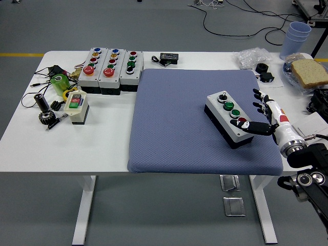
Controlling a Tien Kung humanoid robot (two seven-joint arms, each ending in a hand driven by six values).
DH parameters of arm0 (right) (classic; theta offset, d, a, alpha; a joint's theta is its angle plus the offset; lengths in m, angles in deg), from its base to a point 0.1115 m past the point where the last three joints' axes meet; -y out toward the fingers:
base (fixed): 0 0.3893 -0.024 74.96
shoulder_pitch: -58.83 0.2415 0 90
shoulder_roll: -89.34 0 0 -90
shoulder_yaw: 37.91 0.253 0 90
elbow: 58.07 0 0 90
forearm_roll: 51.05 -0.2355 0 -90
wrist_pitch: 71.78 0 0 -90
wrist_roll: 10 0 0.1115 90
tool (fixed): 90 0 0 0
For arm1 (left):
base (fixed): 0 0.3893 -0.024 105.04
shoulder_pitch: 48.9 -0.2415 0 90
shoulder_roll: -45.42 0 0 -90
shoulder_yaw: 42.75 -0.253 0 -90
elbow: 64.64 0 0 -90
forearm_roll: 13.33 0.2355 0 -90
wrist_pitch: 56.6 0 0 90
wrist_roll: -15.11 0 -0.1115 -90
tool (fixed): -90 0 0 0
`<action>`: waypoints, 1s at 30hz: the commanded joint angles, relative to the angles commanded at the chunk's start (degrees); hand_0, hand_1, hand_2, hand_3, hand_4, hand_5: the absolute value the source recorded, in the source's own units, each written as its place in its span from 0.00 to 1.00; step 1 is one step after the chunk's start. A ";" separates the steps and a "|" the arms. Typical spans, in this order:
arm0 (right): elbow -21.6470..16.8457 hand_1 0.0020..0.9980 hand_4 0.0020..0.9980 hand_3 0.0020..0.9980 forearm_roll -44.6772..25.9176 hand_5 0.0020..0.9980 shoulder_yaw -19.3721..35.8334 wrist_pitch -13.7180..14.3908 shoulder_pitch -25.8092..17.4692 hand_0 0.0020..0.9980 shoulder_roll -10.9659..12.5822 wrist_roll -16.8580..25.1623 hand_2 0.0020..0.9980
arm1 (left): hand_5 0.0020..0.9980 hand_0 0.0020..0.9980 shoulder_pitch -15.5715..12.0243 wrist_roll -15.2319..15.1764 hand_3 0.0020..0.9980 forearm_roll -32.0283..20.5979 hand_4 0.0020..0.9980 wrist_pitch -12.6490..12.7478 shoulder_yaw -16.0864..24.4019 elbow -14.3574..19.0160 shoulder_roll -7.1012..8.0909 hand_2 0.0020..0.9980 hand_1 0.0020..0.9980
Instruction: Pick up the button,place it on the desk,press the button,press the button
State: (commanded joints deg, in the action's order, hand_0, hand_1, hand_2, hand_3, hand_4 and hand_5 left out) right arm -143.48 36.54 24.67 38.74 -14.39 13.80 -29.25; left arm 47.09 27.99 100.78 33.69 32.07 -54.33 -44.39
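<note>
Now, in the head view, the button box [228, 119] lies flat on the blue mat [179, 128] that covers the right part of the white worktop [31, 148], toward the mat's right side and turned at a slant. It is a grey case on a black base, and its top face carries a small selector, two green buttons and, at the near end, what looks like a red button. Judging by its look, the box is a rigid plastic case, fairly light, with smooth sides that could slip; it seems sturdy enough, and the soft mat under it should keep it from sliding when pushed from above. Taking hold would go best across the long side walls, clear of the caps on top. The right hand [264, 115] reaches in from the right and sits just beside the box's right flank. Its thumb [251, 126] stretches out over the near end of the box, its tip at or on the red button, while the other fingers [258, 100] are spread apart and point away, gripping nothing. So the hand is wide and loose, holding no object, and a press on that button appears to be the step in hand. No left hand shows. More button boxes [110, 69] stand well apart at the far left.
</note>
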 joint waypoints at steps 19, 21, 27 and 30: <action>3.28 0.94 1.00 1.00 15.28 0.12 -4.72 -2.03 4.49 1.00 -2.85 -6.08 1.00 | 0.85 0.66 0.21 -0.01 0.56 0.01 0.33 -0.19 0.19 0.00 0.05 0.66 0.64; 3.54 0.93 1.00 1.00 15.14 0.15 -4.75 -2.11 4.72 1.00 -3.05 -6.35 1.00 | 0.86 0.66 0.20 -0.01 0.56 -0.02 0.33 -0.20 0.19 0.00 0.05 0.66 0.64; 7.96 0.93 0.99 0.99 14.66 0.14 -5.41 -3.42 7.92 0.99 -5.34 -10.08 1.00 | 0.85 0.66 -0.07 0.10 0.56 0.29 0.33 -0.35 0.33 0.00 -0.08 0.66 0.64; 9.86 0.93 0.99 0.99 15.39 0.14 -5.94 -3.39 9.52 0.99 -5.93 -10.71 1.00 | 0.85 0.66 -0.20 0.13 0.56 0.50 0.33 -0.42 0.40 0.00 -0.12 0.66 0.64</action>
State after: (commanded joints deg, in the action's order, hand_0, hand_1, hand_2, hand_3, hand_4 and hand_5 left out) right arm -133.61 51.93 18.73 35.35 -4.88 7.86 -39.96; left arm 46.89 28.12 101.28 33.27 32.47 -54.33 -44.50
